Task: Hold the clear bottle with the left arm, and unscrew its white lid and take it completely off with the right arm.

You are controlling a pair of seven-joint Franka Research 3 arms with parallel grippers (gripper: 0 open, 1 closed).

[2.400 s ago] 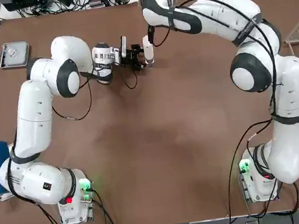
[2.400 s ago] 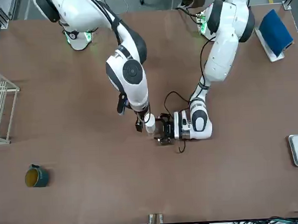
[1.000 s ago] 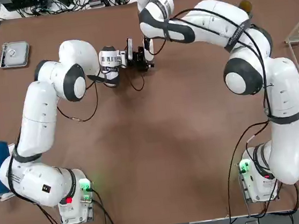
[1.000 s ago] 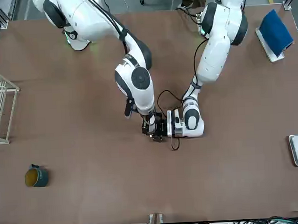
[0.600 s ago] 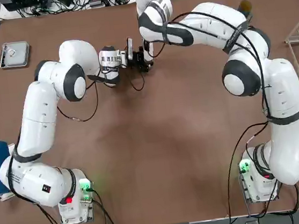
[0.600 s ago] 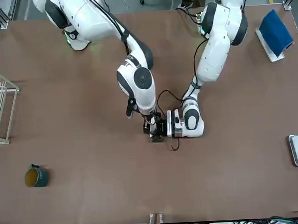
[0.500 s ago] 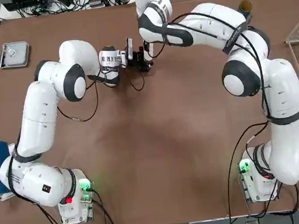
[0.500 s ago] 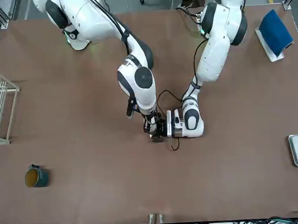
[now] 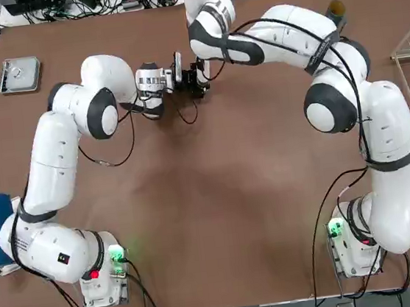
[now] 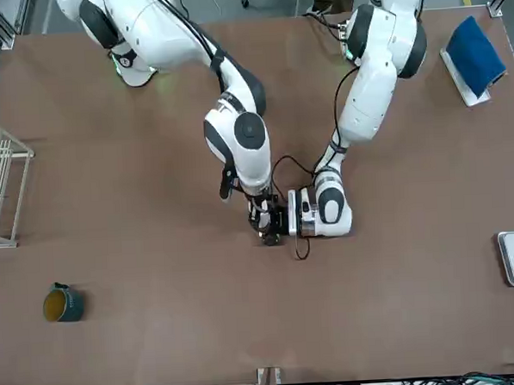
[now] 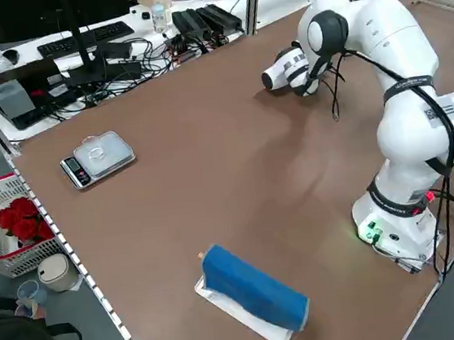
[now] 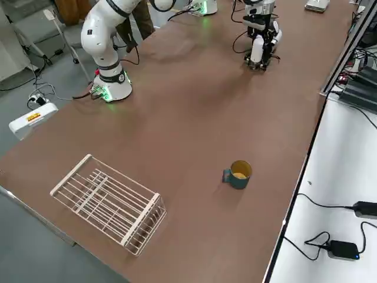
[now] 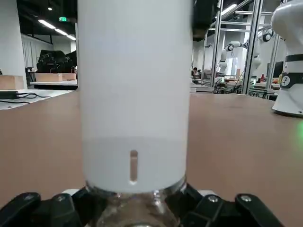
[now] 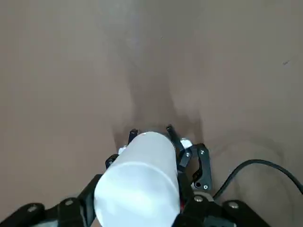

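1. Top view: we see the left gripper [image 9: 188, 84] and right gripper [image 9: 200, 72] meeting near the table's far edge.
2. Front view: we find both well apart from the teal mug [image 10: 63, 303] and white rack [image 10: 1, 187].
3. Left side view: we see a blue roll [image 11: 255, 288] on the table.
4. Left wrist view: we have the left gripper pinching the clear bottle [image 13: 136, 211], the white lid [image 13: 134, 94] seated above its glass.
5. Right wrist view: we see the right gripper's fingers clamped around the lid.
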